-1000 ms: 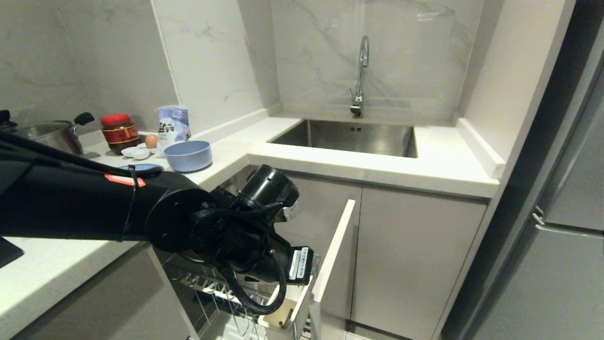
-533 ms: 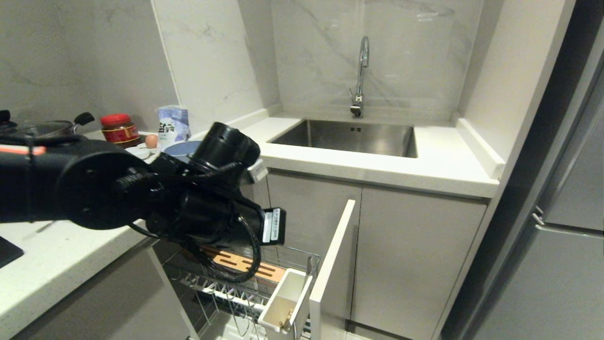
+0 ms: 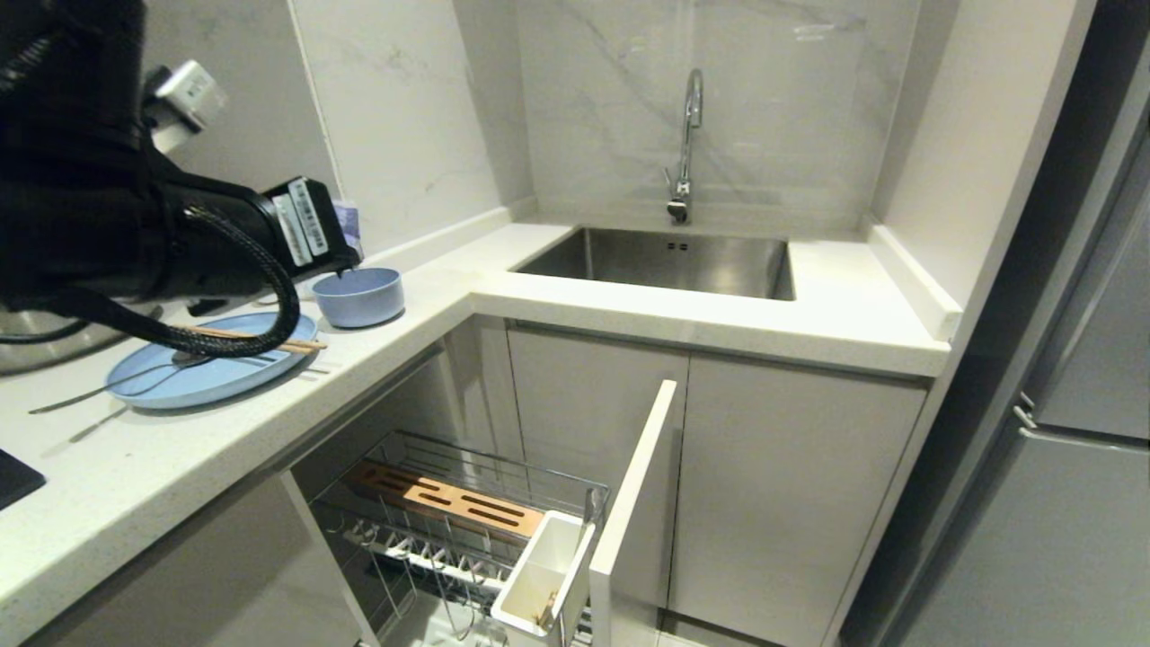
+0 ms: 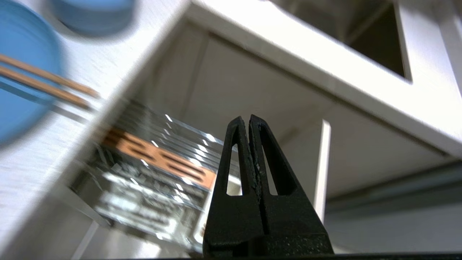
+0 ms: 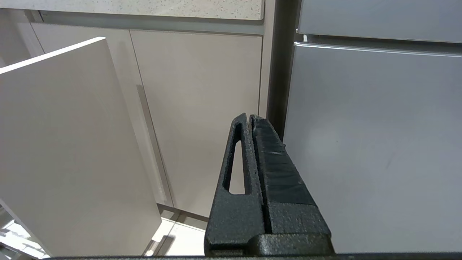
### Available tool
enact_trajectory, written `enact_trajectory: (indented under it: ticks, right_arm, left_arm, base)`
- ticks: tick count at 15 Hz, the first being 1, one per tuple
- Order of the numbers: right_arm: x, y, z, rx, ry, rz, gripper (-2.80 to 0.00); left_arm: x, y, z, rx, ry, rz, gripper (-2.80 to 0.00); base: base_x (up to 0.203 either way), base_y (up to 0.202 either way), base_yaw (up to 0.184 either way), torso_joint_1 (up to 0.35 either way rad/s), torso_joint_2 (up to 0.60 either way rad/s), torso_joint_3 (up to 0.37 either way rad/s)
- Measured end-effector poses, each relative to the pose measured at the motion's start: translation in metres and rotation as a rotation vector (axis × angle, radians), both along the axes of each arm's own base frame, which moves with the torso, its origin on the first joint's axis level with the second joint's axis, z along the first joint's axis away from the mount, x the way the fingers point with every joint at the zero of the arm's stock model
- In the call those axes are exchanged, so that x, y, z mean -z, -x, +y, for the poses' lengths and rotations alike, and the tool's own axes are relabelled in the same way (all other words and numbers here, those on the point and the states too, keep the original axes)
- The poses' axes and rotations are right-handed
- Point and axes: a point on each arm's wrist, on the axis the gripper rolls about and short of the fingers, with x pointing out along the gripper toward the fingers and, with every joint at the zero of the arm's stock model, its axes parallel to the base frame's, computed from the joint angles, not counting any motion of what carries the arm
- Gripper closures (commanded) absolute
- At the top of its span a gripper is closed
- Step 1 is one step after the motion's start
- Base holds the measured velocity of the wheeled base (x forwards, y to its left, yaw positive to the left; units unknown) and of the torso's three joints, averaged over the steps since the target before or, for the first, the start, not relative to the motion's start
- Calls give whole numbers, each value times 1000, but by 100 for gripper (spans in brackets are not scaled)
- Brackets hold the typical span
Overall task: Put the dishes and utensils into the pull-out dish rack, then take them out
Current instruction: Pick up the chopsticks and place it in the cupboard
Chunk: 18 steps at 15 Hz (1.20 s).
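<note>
The left gripper [image 4: 249,121] hangs above the white counter's [image 3: 422,310] front edge — fingers pressed together, empty. The flat pale-blue oval plate [image 3: 211,373] lies near that edge, carrying light-wood chopsticks [image 3: 260,339] and a silver spoon [image 3: 117,388]; the deep pale-blue round bowl [image 3: 358,296] stands just beside it. The chrome wire pull-out rack [image 3: 467,530] stands open below. The right gripper [image 5: 249,121] is closed, empty — low by the cabinets.

Even, soft indoor light; faint glare on the marble wall [image 3: 809,36] and the faucet [image 3: 690,108]. Left wrist view streaked with motion blur across the bench [image 4: 54,144] and rack [image 4: 151,159]; right wrist view sharp.
</note>
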Motion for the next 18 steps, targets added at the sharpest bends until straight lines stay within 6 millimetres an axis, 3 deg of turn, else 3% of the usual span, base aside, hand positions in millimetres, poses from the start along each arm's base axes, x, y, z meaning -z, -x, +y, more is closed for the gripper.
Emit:
enact_trajectory:
  ticks: [3,5,7,9,11,14,16,18]
  right_arm:
    - [0,0,0,0,0,0,0]
    - [0,0,0,0,0,0,0]
    - [0,0,0,0,0,0,0]
    - [0,0,0,0,0,0,0]
    - [0,0,0,0,0,0,0]
    - [0,0,0,0,0,0,0]
    - [0,0,0,0,0,0,0]
    - [0,0,0,0,0,0,0]
  left_arm:
    - [-23,24,25,-36,-40,-104,0]
    - [-40,51,44,-67,-71,-194,0]
    - [-52,86,64,-105,-119,-282,0]
    - [-49,127,79,-107,-174,-344,0]
    - [-22,164,88,-63,-237,-358,0]
    - [40,207,96,-40,-292,-396,0]
    - [83,223,98,-76,-316,-429,0]
    - [117,225,99,-134,-331,-452,0]
  base:
    - [0,0,0,0,0,0]
    - [0,0,0,0,0,0]
    - [0,0,0,0,0,0]
    - [0,0,0,0,0,0]
    - [0,0,0,0,0,0]
    - [0,0,0,0,0,0]
    - [0,0,0,0,0,0]
    - [0,0,0,0,0,0]
